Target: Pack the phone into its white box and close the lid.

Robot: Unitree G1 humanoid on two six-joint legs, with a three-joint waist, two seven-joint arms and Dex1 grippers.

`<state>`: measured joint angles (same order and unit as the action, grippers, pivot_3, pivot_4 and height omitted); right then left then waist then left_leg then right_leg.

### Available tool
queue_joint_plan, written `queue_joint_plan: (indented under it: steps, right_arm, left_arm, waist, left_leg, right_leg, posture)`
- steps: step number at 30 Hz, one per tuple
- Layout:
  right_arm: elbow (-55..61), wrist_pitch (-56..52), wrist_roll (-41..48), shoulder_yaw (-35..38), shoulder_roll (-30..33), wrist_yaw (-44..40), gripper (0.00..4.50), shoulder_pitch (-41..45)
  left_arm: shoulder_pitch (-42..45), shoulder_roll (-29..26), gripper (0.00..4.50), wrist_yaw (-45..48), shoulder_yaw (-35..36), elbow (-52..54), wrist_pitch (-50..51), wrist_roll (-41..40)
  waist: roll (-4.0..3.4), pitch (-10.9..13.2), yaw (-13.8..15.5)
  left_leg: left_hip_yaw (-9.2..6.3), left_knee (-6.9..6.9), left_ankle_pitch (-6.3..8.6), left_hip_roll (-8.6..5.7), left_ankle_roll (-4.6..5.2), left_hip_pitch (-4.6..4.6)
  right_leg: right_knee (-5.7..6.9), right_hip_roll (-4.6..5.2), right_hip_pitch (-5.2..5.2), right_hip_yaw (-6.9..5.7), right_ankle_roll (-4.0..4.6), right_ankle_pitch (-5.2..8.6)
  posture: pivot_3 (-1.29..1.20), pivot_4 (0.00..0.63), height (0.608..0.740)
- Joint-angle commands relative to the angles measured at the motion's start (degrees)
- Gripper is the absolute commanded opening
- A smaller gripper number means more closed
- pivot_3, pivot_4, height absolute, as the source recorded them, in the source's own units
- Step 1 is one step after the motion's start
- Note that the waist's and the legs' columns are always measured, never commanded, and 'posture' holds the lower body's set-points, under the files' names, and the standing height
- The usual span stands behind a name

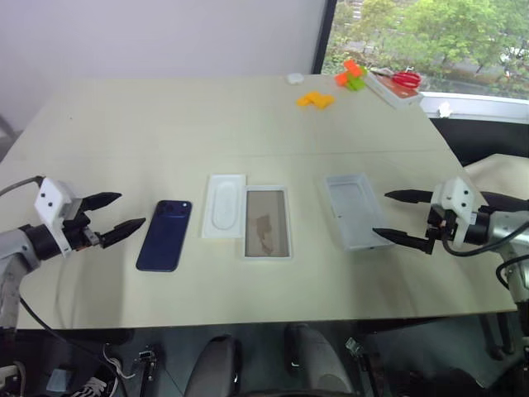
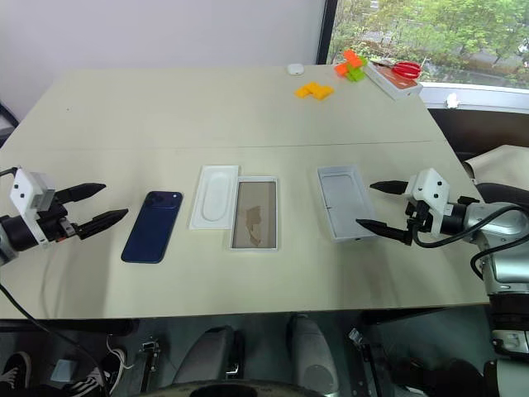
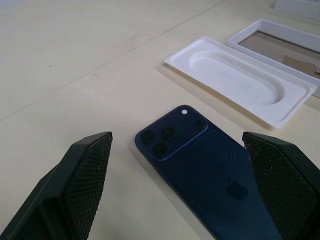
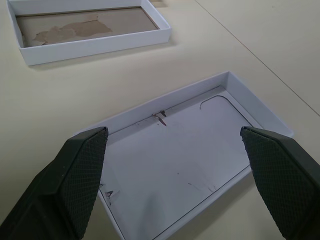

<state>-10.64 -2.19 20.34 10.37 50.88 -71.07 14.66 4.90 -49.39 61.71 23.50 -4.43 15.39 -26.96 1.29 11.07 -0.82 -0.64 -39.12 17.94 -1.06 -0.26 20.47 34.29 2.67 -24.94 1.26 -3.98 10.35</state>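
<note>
**Phone lies face down on the table, both grippers spread wide**

We see the phone (image 1: 164, 235) flat on the table (image 1: 165, 124), left of the white insert (image 1: 224, 205), which touches the white box (image 1: 267, 222). The lid (image 1: 355, 210) lies inside-up, apart to the right. Our left gripper (image 1: 113, 217) hovers beside the phone, fingers parted, holding nothing. Our right gripper (image 1: 401, 217) stands equally agape at the lid.

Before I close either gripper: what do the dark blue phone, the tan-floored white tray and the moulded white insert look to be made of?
Dark blue phone: likely glass back, matte or satin; it shows no sharp reflections.
Tan-floored white tray: looks like thin matte cardboard; the brown lining is patchy, as if torn.
Moulded white insert: probably pressed pulp or thin plastic, matte, with a soft-edged oval recess; cannot tell which.
</note>
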Motion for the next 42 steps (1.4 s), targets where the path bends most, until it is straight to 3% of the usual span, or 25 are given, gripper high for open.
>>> queue_joint_plan:
  steps: [1,36,42]
  right_arm:
    - [0.9,0.9,0.31,1.01,0.27,0.25,4.44,0.4]
    - [-0.51,2.02,-0.69,1.09,0.48,1.54,4.44,0.81]
    - [1.22,0.64,-0.21,0.47,-0.3,2.6,4.44,1.23]
  left_arm:
    - [1.04,-0.39,4.4,-0.39,0.98,0.57,-0.78,-0.52]
    - [1.47,-0.4,4.4,-1.73,1.59,1.86,5.59,-2.37]
    - [3.07,-0.13,4.4,-4.64,1.56,3.54,12.48,-4.38]
  waist:
    - [0.0,0.0,0.0]
    - [0.01,0.01,-0.03]
    - [0.01,0.01,-0.02]
  left_leg:
    - [0.0,0.0,0.0,0.0,0.0,0.0]
    - [0.01,0.02,0.01,0.0,0.01,0.01]
    - [0.0,0.02,0.01,0.0,0.01,0.01]
  right_leg:
    - [0.0,0.0,0.0,0.0,0.0,0.0]
    - [-0.03,0.0,-0.01,0.0,0.0,0.0]
    - [-0.02,-0.01,-0.01,0.0,-0.07,0.05]
  posture:
    - [0.0,0.15,0.74]
    - [0.0,0.15,0.74]
    - [0.0,0.15,0.74]
